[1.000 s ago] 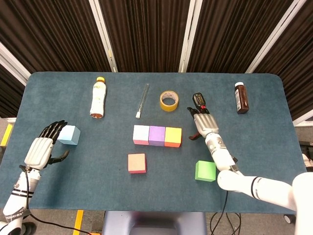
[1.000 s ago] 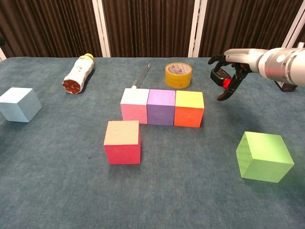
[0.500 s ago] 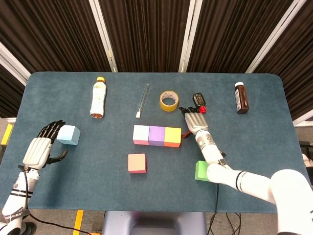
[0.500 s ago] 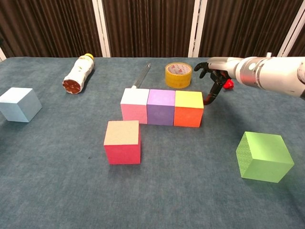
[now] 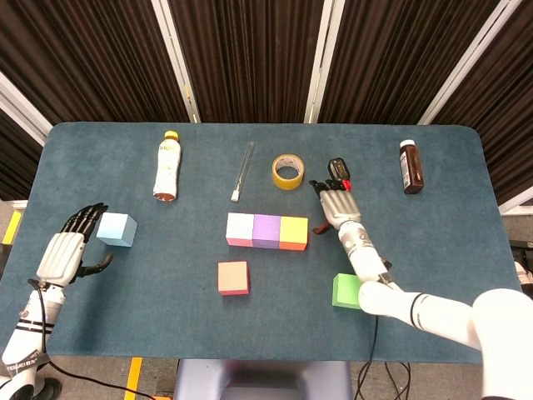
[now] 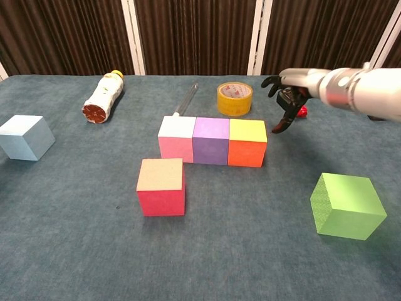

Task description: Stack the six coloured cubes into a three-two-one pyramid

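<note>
Three cubes stand touching in a row mid-table: pink (image 5: 240,229) (image 6: 177,139), purple (image 5: 267,230) (image 6: 211,140) and orange with a yellow top (image 5: 294,232) (image 6: 247,143). In front of the pink one sits a red cube (image 5: 233,277) (image 6: 161,186). A green cube (image 5: 347,290) (image 6: 346,205) lies at the front right, a light blue cube (image 5: 117,229) (image 6: 25,137) at the far left. My right hand (image 5: 337,207) (image 6: 287,94) hovers just right of the orange cube, fingers spread and empty. My left hand (image 5: 67,250) lies beside the blue cube's left side, fingers extended, not gripping it.
Along the back lie a drink bottle on its side (image 5: 167,165) (image 6: 103,95), a thin tube (image 5: 242,171), a yellow tape roll (image 5: 288,171) (image 6: 234,98), a small black and red object (image 5: 337,169) behind my right hand, and a brown bottle (image 5: 410,167) on its side.
My right hand swung in toward the orange cube's right side, then drew back and up a little. My left hand slid slightly left, away from the blue cube. The cubes stayed put.
</note>
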You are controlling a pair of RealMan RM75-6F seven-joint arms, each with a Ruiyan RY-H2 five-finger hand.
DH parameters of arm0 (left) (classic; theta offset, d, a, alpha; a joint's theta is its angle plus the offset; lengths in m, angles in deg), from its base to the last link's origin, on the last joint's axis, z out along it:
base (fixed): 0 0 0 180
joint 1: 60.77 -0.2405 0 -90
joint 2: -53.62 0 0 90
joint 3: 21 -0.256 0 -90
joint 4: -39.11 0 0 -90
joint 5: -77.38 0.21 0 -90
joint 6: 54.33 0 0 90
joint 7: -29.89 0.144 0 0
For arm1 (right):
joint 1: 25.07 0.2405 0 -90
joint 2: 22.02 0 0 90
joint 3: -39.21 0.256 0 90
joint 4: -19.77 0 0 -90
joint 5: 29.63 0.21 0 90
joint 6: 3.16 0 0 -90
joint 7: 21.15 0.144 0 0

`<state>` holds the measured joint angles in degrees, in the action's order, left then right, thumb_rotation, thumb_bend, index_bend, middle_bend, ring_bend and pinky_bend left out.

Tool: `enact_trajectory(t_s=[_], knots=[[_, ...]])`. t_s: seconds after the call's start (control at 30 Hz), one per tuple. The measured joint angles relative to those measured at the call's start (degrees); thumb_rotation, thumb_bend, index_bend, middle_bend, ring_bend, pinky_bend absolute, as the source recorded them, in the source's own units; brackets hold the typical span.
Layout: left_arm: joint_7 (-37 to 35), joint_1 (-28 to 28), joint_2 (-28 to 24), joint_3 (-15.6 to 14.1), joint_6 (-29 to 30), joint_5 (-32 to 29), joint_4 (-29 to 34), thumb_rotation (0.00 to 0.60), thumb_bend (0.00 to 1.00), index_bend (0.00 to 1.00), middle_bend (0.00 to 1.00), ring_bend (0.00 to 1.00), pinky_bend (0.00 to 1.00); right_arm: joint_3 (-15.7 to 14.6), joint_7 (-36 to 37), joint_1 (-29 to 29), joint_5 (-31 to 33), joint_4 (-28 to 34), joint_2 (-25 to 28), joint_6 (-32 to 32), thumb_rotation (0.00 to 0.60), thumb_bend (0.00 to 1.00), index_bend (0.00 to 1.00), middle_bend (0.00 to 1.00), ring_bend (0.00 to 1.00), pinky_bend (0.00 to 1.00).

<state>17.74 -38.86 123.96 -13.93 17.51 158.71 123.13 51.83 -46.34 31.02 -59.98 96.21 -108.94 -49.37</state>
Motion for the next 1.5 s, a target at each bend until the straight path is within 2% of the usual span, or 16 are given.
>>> enact_trajectory(t_s=[0.17, 0.4, 0.5, 0.6, 0.8, 1.07, 1.5], knots=[[-2.0, 0.9, -0.3, 0.8, -2.0, -1.1, -2.1, 0.600, 0.33, 0.05, 0.04, 0.00, 0.11, 0.3, 2.3, -3.7, -3.9, 10.0, 8.1, -4.3, 0.600, 0.24, 0.10, 0.22, 0.09, 0.16], [-2.4, 3.3, -0.2, 1.6, -6.6, -2.6, -4.3, 0.600, 0.33, 0.08, 0.05, 0.01, 0.11, 0.0, 9.5, -13.8, -14.4, 26.5, 25.0, -11.8, 0.600, 0.24, 0.11, 0.22, 0.09, 0.16], [-2.0, 5.0, 0.0, 1.6, -10.1, -3.1, -5.3, 0.600, 0.33, 0.08, 0.05, 0.01, 0.11, -0.6, 14.2, -18.6, -19.3, 29.9, 30.2, -14.1, 0.600, 0.24, 0.11, 0.22, 0.09, 0.16], [-0.8, 7.0, 0.1, 1.7, -14.5, -4.3, -6.6, 0.600, 0.34, 0.07, 0.04, 0.01, 0.11, -1.5, 18.2, -22.3, -23.2, 31.4, 33.0, -15.7, 0.600, 0.24, 0.11, 0.22, 0.09, 0.16], [3.8, 11.1, 0.8, 1.4, -24.4, -8.9, -10.0, 0.600, 0.35, 0.01, 0.00, 0.00, 0.10, -2.8, 22.5, -25.9, -27.7, 31.1, 34.0, -16.8, 0.600, 0.24, 0.11, 0.22, 0.09, 0.16], [9.6, 14.8, 3.8, 1.1, -31.5, -14.8, -16.6, 0.600, 0.35, 0.01, 0.00, 0.00, 0.10, -2.9, 22.8, -26.3, -28.4, 28.9, 32.0, -15.6, 0.600, 0.24, 0.11, 0.22, 0.09, 0.16], [5.8, 15.6, 6.0, 0.4, -34.8, -14.9, -21.9, 0.600, 0.36, 0.05, 0.06, 0.03, 0.12, -3.0, 22.2, -28.3, -28.8, 27.4, 28.7, -17.3, 0.600, 0.24, 0.11, 0.22, 0.09, 0.16]])
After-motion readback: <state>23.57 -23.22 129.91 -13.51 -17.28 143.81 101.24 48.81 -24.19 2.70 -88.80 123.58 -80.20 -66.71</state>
